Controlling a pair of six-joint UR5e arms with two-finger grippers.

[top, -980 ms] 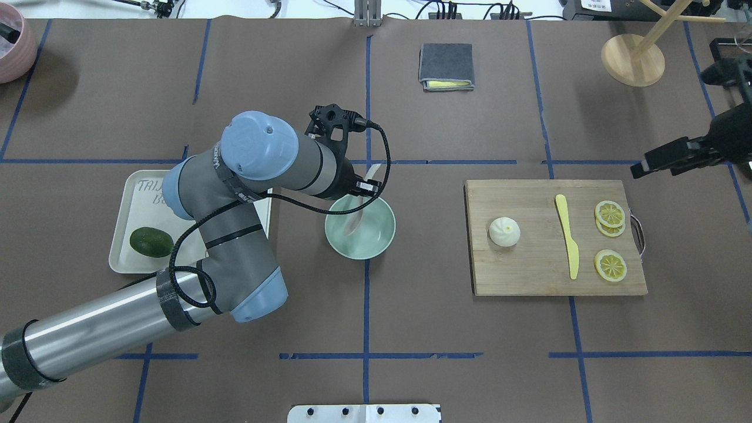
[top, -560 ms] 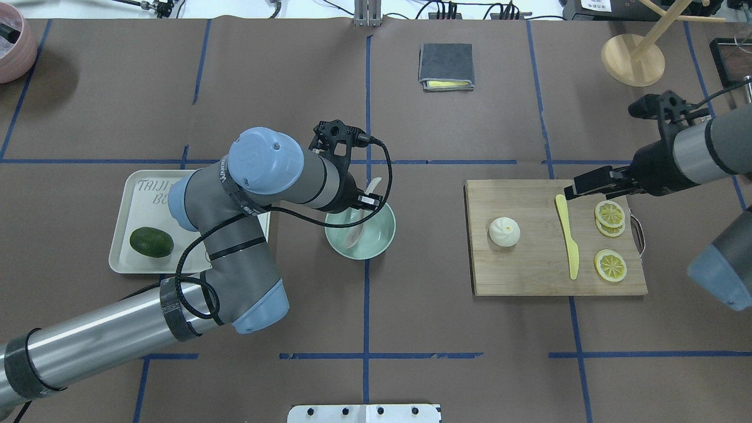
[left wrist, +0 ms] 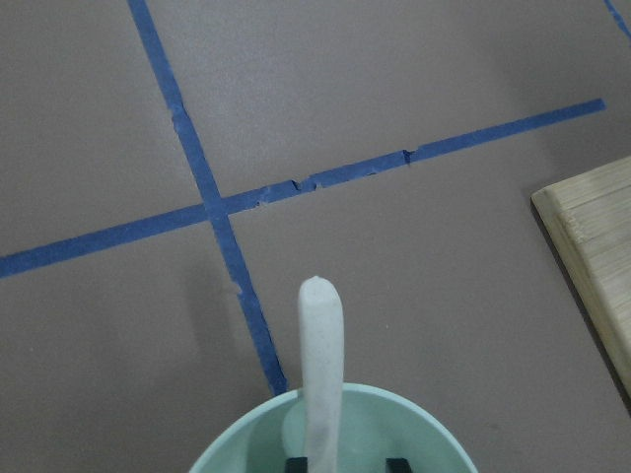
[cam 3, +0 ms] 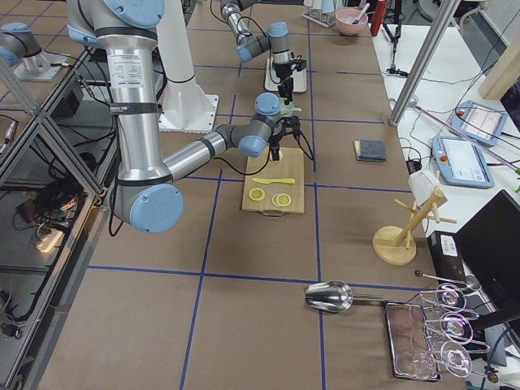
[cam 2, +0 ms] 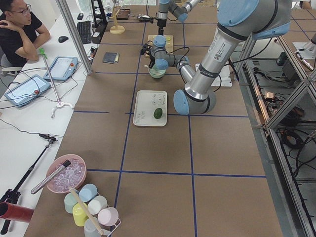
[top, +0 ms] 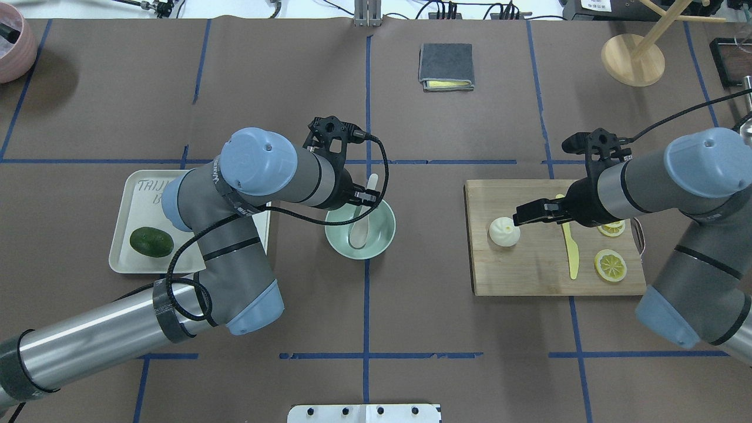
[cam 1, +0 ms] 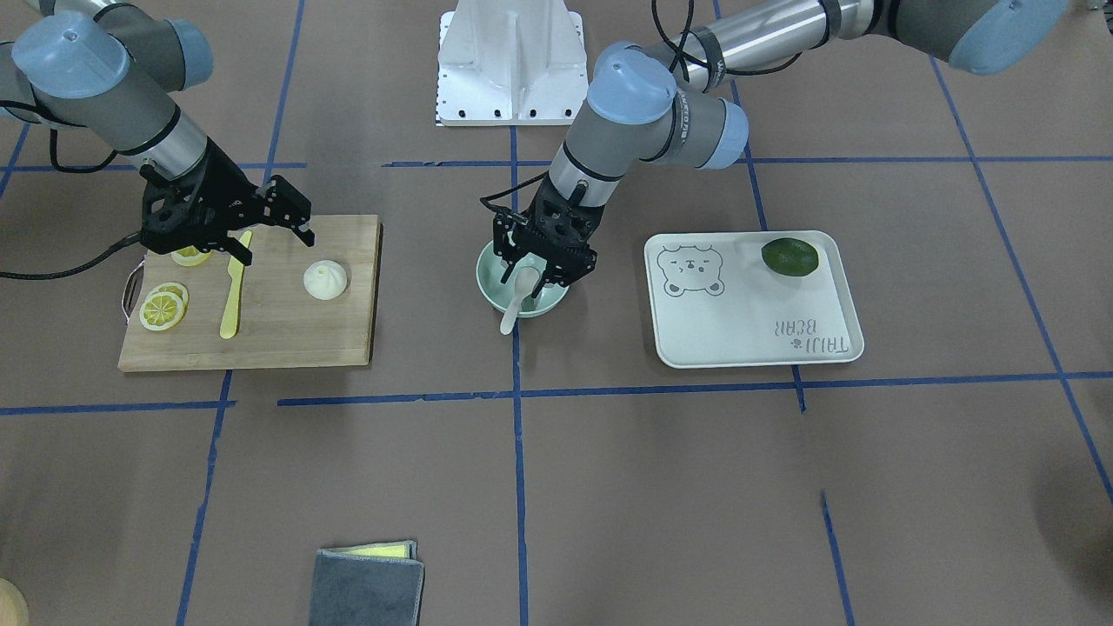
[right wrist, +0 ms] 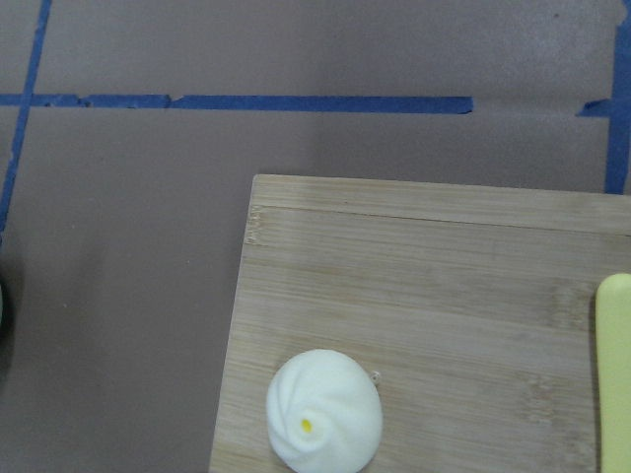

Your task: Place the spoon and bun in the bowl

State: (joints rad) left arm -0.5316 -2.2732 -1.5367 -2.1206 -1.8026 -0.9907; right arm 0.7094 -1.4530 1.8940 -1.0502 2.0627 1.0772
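Observation:
The pale green bowl (top: 376, 242) stands at the table's middle. The off-white spoon (top: 356, 232) lies in it, scoop down, its handle leaning out over the far rim (cam 1: 509, 320). My left gripper (top: 363, 198) hangs over the bowl's rim with the spoon handle between its tips; the left wrist view shows a gap beside the handle (left wrist: 321, 355), so it looks open. The white bun (top: 504, 231) sits on the wooden board (top: 529, 270). My right gripper (top: 520, 217) is open and empty, above the board just right of the bun (right wrist: 325, 409).
A yellow plastic knife (top: 570, 252) and lemon slices (top: 610, 264) lie on the board, under my right arm. A white bear-print tray (top: 141, 197) with an avocado (top: 151, 241) is left of the bowl. A folded grey cloth (top: 446, 66) and a wooden stand (top: 633, 59) are at the back.
My right arm has swung in from the right edge, across the board, up to the bun. My left gripper has loosened on the spoon in the bowl.

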